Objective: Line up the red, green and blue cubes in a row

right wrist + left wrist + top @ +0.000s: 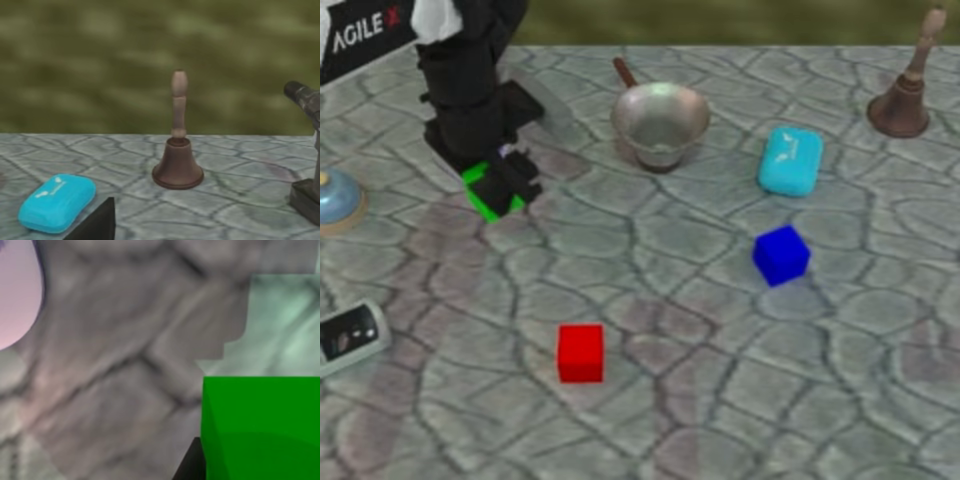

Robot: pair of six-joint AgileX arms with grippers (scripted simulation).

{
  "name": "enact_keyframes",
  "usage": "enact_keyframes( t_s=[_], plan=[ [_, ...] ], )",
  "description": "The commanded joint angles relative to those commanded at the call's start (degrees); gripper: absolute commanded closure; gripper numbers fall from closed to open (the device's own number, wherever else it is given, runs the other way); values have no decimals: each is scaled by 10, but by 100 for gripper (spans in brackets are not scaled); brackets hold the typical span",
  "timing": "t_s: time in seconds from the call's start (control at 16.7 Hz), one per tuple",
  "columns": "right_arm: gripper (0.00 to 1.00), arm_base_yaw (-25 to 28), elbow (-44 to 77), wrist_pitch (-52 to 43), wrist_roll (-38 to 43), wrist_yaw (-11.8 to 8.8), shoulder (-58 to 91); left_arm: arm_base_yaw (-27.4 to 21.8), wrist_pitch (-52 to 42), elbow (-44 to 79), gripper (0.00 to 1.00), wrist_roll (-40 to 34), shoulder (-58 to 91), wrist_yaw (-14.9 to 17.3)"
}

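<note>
My left gripper (498,190) is at the table's far left, shut on the green cube (485,195). In the left wrist view the green cube (260,425) fills the corner, with one dark finger (192,465) pressed against its side; the other finger is hidden. The red cube (580,352) sits alone near the front middle. The blue cube (781,255) sits right of centre. My right gripper (145,230) is outside the top view, parked low near the back right. One finger (97,225) shows, with nothing against it.
A metal pan (660,125) stands at the back centre. The cyan soap-like block (790,160) lies just behind the blue cube. A wooden-handled bell (900,100) is at the back right, a domed bell (332,200) and a flat device (350,338) at the left edge.
</note>
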Motion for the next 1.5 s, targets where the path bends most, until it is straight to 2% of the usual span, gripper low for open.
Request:
enact_keyframes(
  t_s=[0.36, 0.48, 0.6, 0.96, 1.08, 1.5],
  plan=[
    [0, 0, 0, 0, 0, 0, 0, -4, -7, 6, 100, 1, -3, 0],
    [0, 0, 0, 0, 0, 0, 0, -24, -5, -3, 100, 8, -12, 0],
    [0, 0, 0, 0, 0, 0, 0, -66, -2, -23, 100, 21, -28, -1],
    [0, 0, 0, 0, 0, 0, 0, -252, 10, -107, 100, 76, -94, -1],
    [0, 0, 0, 0, 0, 0, 0, -286, 15, -124, 100, 88, -112, -1],
    [0, 0, 0, 0, 0, 0, 0, -294, 26, -136, 100, 91, -112, -2]
  ],
)
